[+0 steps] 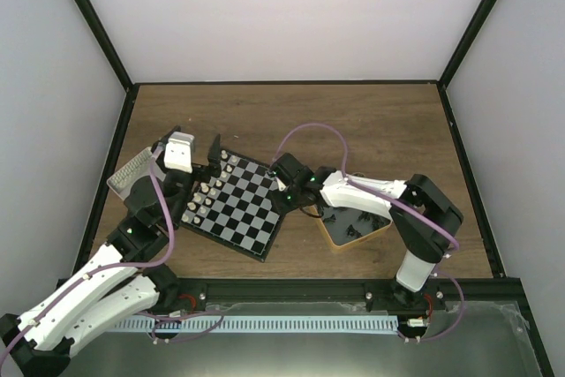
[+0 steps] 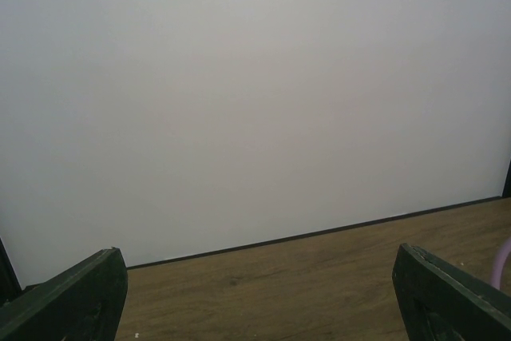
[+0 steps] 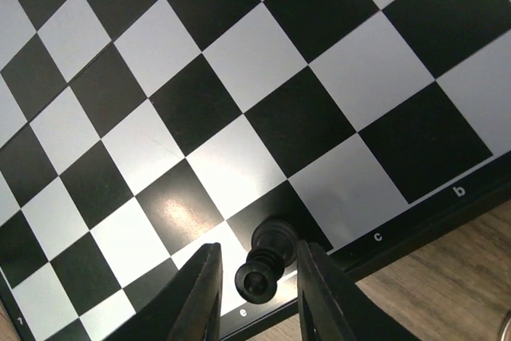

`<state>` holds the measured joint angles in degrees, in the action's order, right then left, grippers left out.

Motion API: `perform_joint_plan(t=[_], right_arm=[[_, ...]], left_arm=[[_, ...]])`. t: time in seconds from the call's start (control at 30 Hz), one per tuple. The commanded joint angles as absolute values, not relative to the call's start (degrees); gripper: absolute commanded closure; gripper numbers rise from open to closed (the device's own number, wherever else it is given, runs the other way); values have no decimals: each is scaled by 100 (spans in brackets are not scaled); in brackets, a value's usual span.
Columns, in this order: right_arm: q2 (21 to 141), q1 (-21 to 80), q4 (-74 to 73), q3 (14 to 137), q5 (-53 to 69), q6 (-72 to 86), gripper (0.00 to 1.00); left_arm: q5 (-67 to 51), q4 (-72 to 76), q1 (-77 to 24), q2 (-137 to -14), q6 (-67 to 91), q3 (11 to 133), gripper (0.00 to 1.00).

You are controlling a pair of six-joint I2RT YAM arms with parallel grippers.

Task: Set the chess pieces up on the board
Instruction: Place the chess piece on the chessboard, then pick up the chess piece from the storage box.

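The board [image 1: 238,205] lies tilted on the table, left of centre. Cream-white chess pieces [image 1: 210,189] stand in rows along its left side. In the right wrist view a black piece [image 3: 267,265] stands on a dark square at the board's [image 3: 239,117] lettered edge. My right gripper [image 3: 257,261] straddles this piece, jaws slightly apart, with a gap showing on the left side. My left gripper [image 2: 259,293] hovers by the board's far left corner [image 1: 196,152], wide open and holding nothing, facing the back wall.
A gold-rimmed tin [image 1: 353,229] with dark pieces inside sits right of the board, under my right arm. A silver tin [image 1: 131,174] stands at the left table edge beside my left arm. White walls enclose the table.
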<state>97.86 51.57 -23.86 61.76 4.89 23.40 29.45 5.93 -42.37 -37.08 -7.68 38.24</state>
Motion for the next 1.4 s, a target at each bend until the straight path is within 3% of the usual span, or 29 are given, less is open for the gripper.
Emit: perform_joint_plan(t=[0.0, 0.3, 0.5, 0.57, 0.83, 1.37], right_arm=[[9694, 5213, -2512, 6273, 460, 2427, 69], [8712, 5044, -2571, 6478, -810, 3095, 60], [7985, 4525, -2666, 5958, -1418, 3687, 61], [7661, 4260, -2674, 5653, -1536, 3981, 62], [7126, 3117, -2536, 4441, -654, 4353, 61], [7947, 3006, -2350, 3949, -213, 4059, 64]], left_arm=[[2997, 737, -4227, -3692, -800, 3802, 7], [3134, 602, -4235, -3794, -727, 3938, 7], [2956, 546, -4234, -3783, -608, 3969, 7], [2799, 528, -4231, -3757, -590, 3981, 0], [2442, 478, -4235, -3648, -533, 4046, 0], [2290, 369, -4234, -3701, -410, 4145, 0]])
